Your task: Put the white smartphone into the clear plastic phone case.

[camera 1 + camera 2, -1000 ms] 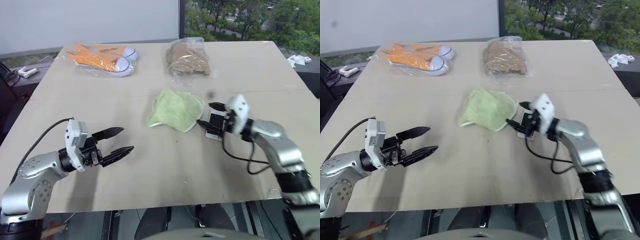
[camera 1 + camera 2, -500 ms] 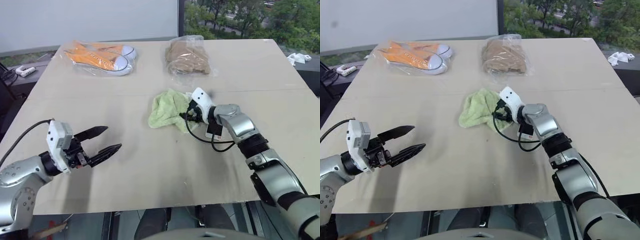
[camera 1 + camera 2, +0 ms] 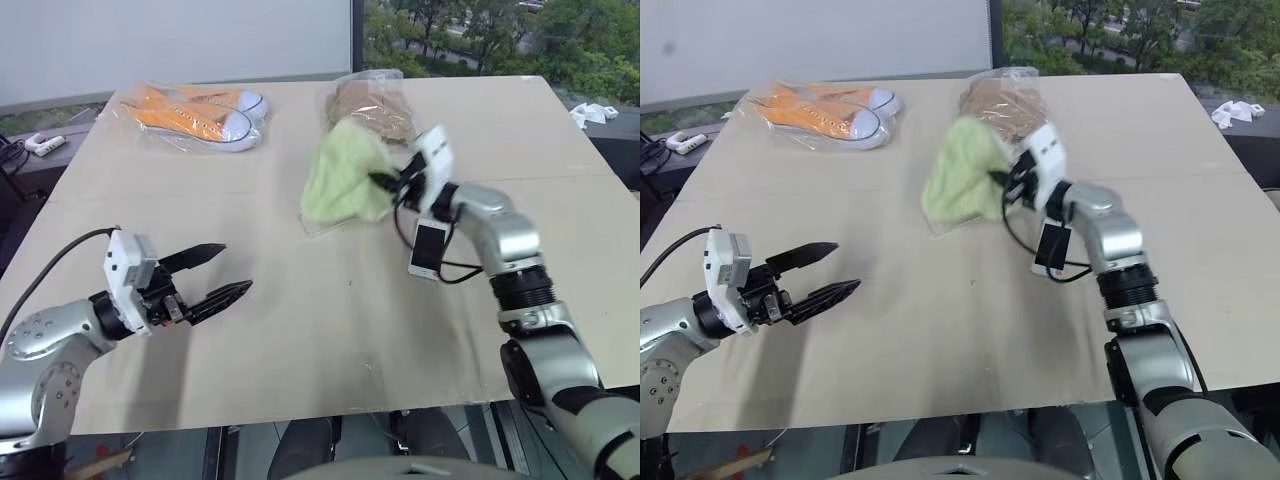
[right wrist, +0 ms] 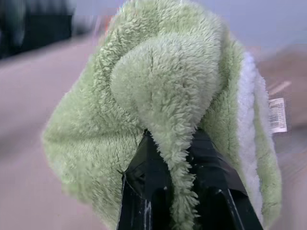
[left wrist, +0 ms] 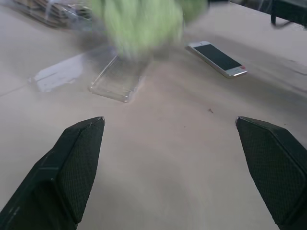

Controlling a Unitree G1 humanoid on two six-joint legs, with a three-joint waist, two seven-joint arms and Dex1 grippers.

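**A:** At the right gripper [image 3: 385, 181], what is held?

**B:** Its black fingers [image 4: 158, 191] are pinched tight on a fold of the green cloth [image 3: 345, 180], which hangs clear of the table [image 3: 300, 340], in front of the bagged brown item [image 3: 385, 105].

**A:** And beneath the cloth?

**B:** The clear plastic phone case [image 5: 120, 79], lying flat and uncovered. The white smartphone [image 3: 428, 248] lies screen up near it, apart from it, on the side of the right forearm.

**A:** The left gripper [image 3: 228, 274]?

**B:** Jaws spread wide, holding nothing, hovering over bare table well apart from both items. Bagged orange sneakers [image 3: 200, 110] rest at the far left.

**A:** Which step is this?

**B:** By my reading, clearing the cloth. Nothing has been inserted yet. Next, the cloth wants setting aside away from the case; then the phone must be gripped, aligned over the shell, and pressed in.
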